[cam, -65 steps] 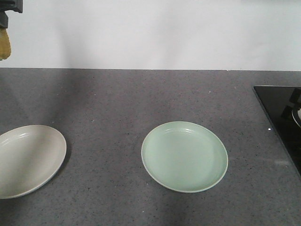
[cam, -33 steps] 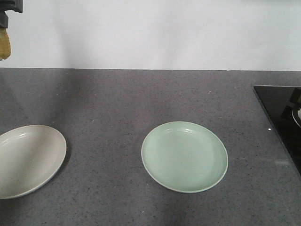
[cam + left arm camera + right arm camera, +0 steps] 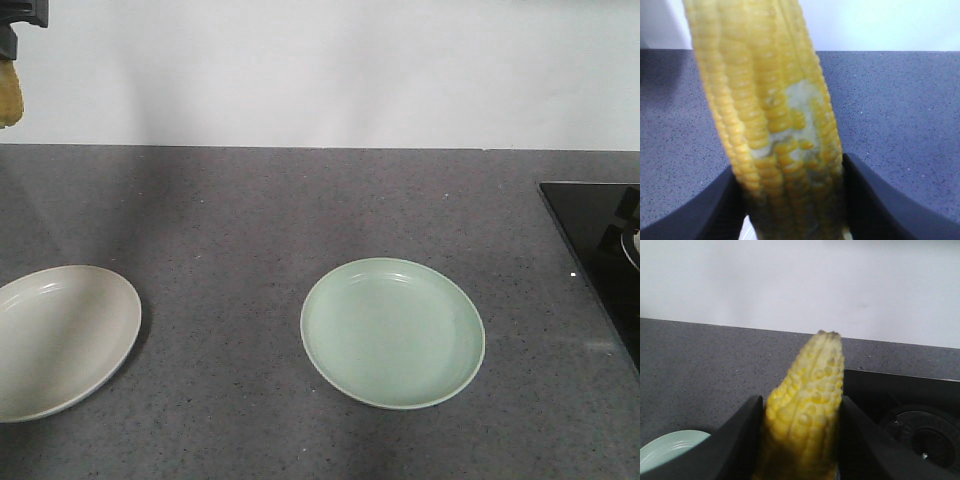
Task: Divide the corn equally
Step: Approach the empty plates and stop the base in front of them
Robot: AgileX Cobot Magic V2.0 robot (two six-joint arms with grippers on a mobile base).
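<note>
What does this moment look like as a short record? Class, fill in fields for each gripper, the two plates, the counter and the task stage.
left gripper: shut on a corn cob, held above the counter
right gripper: shut on a second corn cob
green plate: empty, centre of counter
beige plate: empty, at the left edge
counter: dark grey, speckled
cooktop: black, at the right
task stage: no corn on either plate yet
</note>
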